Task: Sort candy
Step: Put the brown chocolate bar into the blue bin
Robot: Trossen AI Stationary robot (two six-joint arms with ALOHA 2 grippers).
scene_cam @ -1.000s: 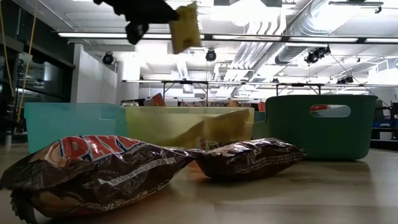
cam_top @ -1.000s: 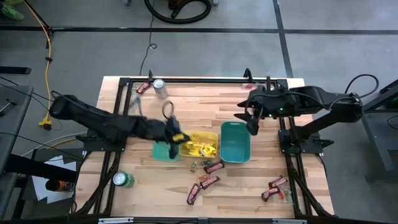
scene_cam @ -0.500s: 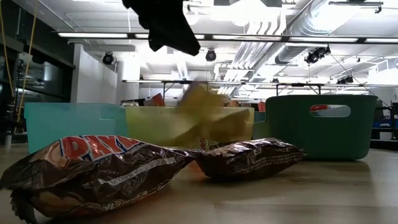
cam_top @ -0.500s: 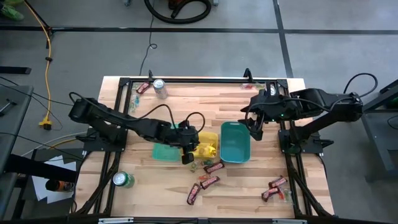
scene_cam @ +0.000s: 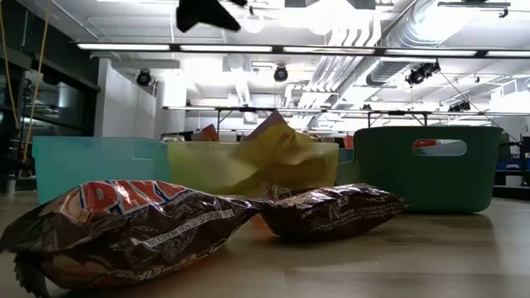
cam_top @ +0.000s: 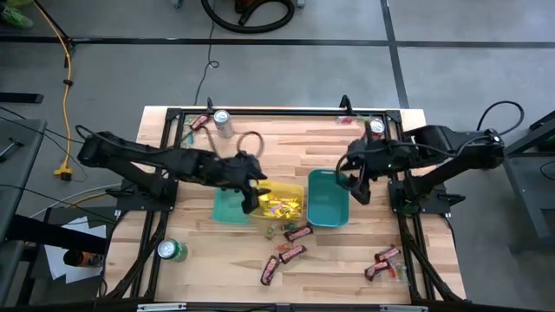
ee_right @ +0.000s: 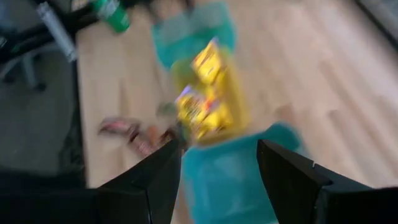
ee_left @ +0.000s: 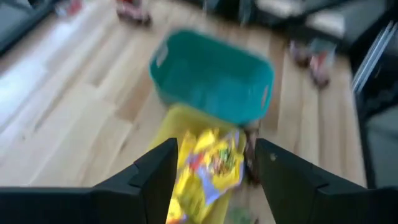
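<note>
A: Candy is what we are sorting, and the three bins sit side by side mid-counter so each kind gets its own box: the teal plastic bin [cam_top: 229, 208] on the left, the yellow plastic bin [cam_top: 279, 201] in the middle, the dark green plastic bin [cam_top: 328, 198] on the right.

B: We see the yellow square packets [cam_top: 282, 204] heaped in the yellow bin, one standing up above its rim in the low view. Our left gripper [cam_top: 251, 184] hangs over that bin's left end, fingers [ee_left: 155, 171] spread and empty, which we judge fits a packet just let go.

A: And the right gripper [cam_top: 357, 180]?

B: It is moving over the green bin's right edge, fingers [ee_right: 163, 168] apart, nothing between them.

A: What remains?

B: The dark brown-and-red oblong bars [cam_top: 293, 232] lie loose on the near counter [cam_top: 347, 260], with more near the right corner, so we judge the sorting well short of done.
</note>
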